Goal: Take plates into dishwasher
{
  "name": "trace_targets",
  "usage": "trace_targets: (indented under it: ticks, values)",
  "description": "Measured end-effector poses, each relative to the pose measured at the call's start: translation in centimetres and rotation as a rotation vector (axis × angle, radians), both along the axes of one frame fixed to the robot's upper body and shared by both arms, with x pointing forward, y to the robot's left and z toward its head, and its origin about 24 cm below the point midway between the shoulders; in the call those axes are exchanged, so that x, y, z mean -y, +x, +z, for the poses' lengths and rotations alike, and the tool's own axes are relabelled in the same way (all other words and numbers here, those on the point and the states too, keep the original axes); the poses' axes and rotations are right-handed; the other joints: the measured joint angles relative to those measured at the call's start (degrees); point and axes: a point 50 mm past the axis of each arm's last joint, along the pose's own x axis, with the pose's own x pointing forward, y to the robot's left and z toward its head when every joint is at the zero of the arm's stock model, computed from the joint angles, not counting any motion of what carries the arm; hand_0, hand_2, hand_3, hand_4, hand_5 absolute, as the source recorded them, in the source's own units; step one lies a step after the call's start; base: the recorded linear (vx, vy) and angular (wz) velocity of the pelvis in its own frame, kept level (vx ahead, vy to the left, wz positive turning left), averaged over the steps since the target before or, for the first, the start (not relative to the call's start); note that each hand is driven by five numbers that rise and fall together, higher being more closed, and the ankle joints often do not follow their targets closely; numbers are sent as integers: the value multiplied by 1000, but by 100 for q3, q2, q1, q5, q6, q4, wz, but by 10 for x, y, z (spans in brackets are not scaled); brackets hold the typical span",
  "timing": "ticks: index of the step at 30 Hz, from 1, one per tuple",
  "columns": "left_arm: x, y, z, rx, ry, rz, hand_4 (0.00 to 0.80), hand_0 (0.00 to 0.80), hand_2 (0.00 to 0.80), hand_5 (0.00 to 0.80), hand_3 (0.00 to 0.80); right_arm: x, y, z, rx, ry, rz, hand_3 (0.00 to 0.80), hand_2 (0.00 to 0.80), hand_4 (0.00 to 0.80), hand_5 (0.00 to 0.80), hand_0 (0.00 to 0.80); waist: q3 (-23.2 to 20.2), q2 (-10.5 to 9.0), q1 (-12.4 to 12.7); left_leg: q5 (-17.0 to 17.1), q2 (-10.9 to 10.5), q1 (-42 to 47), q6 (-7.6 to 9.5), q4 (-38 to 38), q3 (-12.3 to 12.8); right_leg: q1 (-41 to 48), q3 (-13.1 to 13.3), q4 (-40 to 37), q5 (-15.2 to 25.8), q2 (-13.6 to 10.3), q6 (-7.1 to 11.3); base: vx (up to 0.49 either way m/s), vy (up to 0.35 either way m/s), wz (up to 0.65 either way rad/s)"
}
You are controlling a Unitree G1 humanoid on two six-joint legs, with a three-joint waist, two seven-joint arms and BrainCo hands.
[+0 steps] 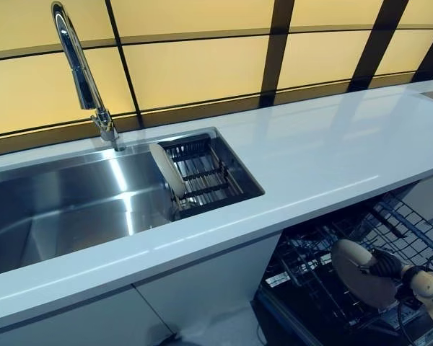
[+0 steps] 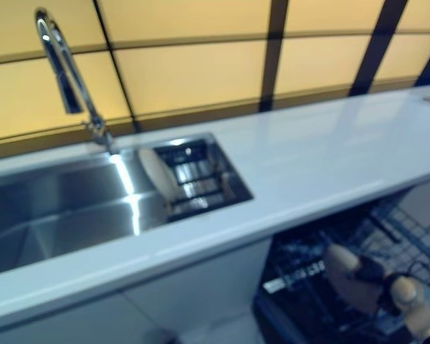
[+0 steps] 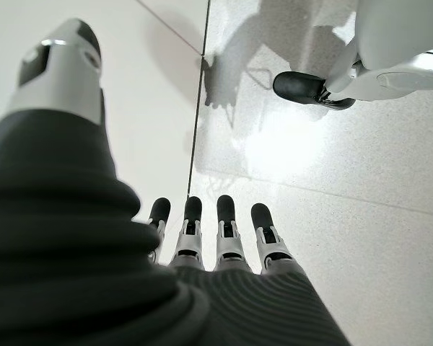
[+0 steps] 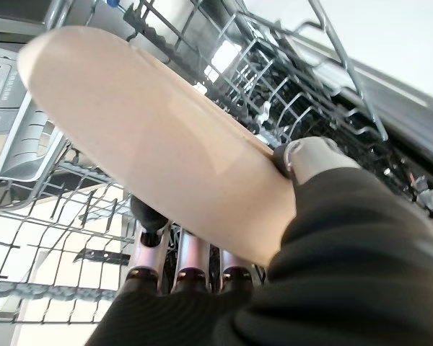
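**A:** so where's the plate at?

**B:** the right hand has a beige plate pinched by the rim, thumb on one face and fingers behind the other. It's holding it on edge over the open dishwasher, just above the wire rack. Can't tell if it's touching the rack.

**A:** only one plate?

**B:** nah, a second plate is leaning upright in the drain basket at the right end of the sink, near the tap. Nothing is touching that one.

**A:** and the other arm?

**B:** the left hand only shows in its own wrist view, pointing at the tiled floor, fingers straight and relaxed, holding nothing. The white counter runs above the dishwasher.
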Motion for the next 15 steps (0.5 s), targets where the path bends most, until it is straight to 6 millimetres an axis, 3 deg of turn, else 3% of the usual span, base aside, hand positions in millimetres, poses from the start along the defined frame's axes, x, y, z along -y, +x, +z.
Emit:
trace_targets:
  ticks: [7,15]
  values:
    - [-2,9,3,28,8,24,0,0,0,0,0,1,2,-18,-52,-41,-42,800,800,800,800,800,19,40,99,19,-12,-117,25,54,-104,-41,-19,1,-1,-9,0,-38,-40,6]
    - [-3,15,5,53,4,41,0,0,0,0,0,5,5,-23,-78,-73,-78,800,800,800,800,800,45,147,203,34,-28,-211,45,77,-146,-96,-19,1,1,-26,-7,-44,-22,3]
